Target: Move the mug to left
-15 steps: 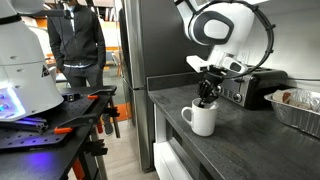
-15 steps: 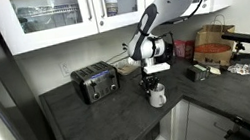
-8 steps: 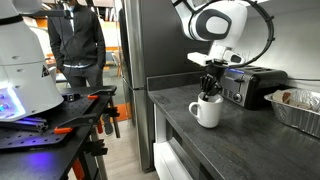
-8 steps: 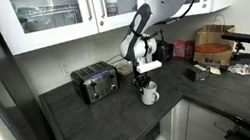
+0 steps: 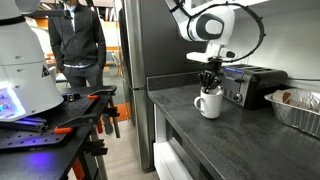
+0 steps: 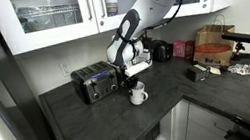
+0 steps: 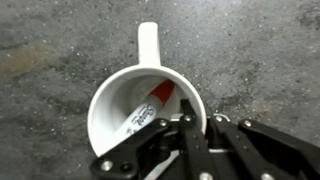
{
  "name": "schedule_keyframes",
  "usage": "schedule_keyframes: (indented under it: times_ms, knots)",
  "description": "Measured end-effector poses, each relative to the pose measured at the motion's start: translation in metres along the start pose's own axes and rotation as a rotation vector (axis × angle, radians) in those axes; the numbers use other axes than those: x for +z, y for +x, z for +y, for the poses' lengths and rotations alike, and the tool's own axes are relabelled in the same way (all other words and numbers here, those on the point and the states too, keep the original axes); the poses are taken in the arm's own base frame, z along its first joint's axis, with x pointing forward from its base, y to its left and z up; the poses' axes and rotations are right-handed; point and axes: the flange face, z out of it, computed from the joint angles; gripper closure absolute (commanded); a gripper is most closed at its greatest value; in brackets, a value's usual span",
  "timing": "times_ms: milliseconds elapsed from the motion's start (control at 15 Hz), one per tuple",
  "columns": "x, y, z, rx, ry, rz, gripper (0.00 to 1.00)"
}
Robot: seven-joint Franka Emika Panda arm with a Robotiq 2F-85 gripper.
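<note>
While reaching down over the dark speckled counter (image 5: 235,135), clamps the gripper (image 5: 209,80) narrowly onto the rim of the mug (image 5: 209,104). From the wrist, shows the gripper (image 7: 198,122) pinching the mug (image 7: 118,100) by its wall on the near side, with one finger inside the rim and one outside. Holds the mug upright, handle pointing away from the fingers toward the top of the wrist view. Carries a marker (image 7: 152,105) with a red end inside the mug, leaning against the inner wall.

Sits near the counter's front edge in both exterior views, just beside the black and silver toaster (image 5: 248,85) and apart from it. Cannot tell whether the base rests on the counter or hangs just above it. Appears in an exterior view as mug (image 6: 138,96) by the toaster's (image 6: 95,83) front corner, gripper (image 6: 130,82) directly above.

Beyond the toaster, shows a foil tray (image 5: 295,105) on the counter, well apart from the mug. Above the counter, shows white cabinets (image 6: 55,10) with glass doors, and a brown paper bag (image 6: 212,41) at the far end. Off the counter, shows a person (image 5: 78,40) in dark clothes standing in the background.
</note>
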Motion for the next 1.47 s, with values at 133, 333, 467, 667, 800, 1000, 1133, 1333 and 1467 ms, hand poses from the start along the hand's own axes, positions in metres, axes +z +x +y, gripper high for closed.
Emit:
schedule_keyframes:
  times_ms: [133, 333, 467, 667, 800, 1000, 1133, 1333, 1467]
  knots:
    - [0.006, 0.004, -0.014, -0.04, -0.021, -0.006, 0.97]
    - [0.012, 0.008, -0.03, -0.099, -0.062, -0.026, 0.97]
    - [0.013, 0.009, -0.037, -0.13, -0.086, -0.044, 0.62]
    - [0.014, 0.01, -0.042, -0.16, -0.107, -0.052, 0.4]
    - [0.012, 0.011, -0.044, -0.189, -0.108, -0.049, 0.25]
    - [0.005, 0.014, -0.047, -0.219, -0.102, -0.035, 0.03]
    - [-0.006, 0.016, -0.044, -0.213, -0.095, -0.019, 0.0]
    - [-0.031, 0.016, -0.029, -0.169, -0.054, 0.013, 0.0]
    - [-0.052, 0.012, -0.015, -0.126, -0.01, 0.038, 0.0]
